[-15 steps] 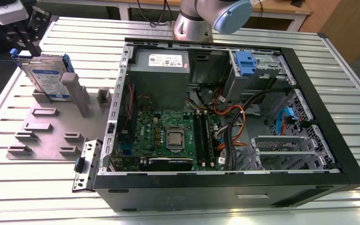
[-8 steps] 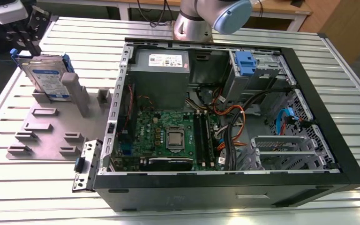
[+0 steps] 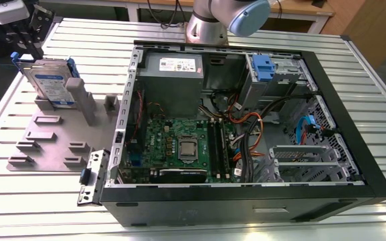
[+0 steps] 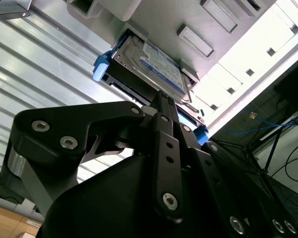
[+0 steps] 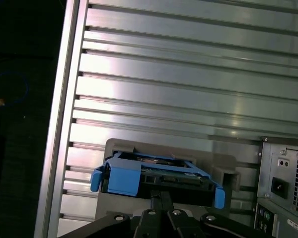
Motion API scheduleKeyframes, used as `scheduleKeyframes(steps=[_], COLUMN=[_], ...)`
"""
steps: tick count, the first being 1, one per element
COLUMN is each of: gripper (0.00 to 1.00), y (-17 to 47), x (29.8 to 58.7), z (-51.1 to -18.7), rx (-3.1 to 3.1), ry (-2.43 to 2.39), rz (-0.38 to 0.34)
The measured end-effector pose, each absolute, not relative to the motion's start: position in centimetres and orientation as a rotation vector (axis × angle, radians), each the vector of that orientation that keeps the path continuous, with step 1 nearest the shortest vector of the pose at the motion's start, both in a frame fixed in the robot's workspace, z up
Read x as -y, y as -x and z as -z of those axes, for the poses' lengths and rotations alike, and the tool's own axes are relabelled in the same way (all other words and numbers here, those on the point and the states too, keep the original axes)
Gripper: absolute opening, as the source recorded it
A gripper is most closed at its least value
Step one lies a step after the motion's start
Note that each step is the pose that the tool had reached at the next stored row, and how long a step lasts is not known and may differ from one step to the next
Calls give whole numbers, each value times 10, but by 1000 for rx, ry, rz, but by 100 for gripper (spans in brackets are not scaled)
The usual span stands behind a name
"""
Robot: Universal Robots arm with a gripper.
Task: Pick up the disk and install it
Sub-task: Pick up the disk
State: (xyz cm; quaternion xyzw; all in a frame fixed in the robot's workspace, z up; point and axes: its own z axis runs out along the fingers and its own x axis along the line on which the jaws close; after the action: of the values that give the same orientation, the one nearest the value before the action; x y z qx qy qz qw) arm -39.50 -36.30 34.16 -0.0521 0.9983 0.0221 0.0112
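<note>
The disk (image 3: 51, 83) is silver, with a white-and-blue label and bright blue rails. The holder (image 3: 52, 145) is plain pale grey. The table (image 3: 374, 100) is bare silvery metal, striped all over by parallel grooves. The tool (image 4: 161, 99) is matt black with shiny silver screw heads. The computer case (image 3: 247, 208) is black outside and grey within, with a green circuit board (image 3: 179, 143), a blue latch (image 3: 263, 68), and orange, red and black cables (image 3: 245, 122).

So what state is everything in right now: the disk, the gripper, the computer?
Disk: standing on edge in the grey holder, not installed.
Gripper: poised at the disk's upper edge.
Computer case: lying on its side, open, insides exposed.
</note>
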Motion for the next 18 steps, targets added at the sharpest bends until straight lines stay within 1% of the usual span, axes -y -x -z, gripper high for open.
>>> scheduleKeyframes(steps=[18], gripper=[11], y=[395], x=[363], z=[-344], rx=[-3114], ry=[180], rz=[-69])
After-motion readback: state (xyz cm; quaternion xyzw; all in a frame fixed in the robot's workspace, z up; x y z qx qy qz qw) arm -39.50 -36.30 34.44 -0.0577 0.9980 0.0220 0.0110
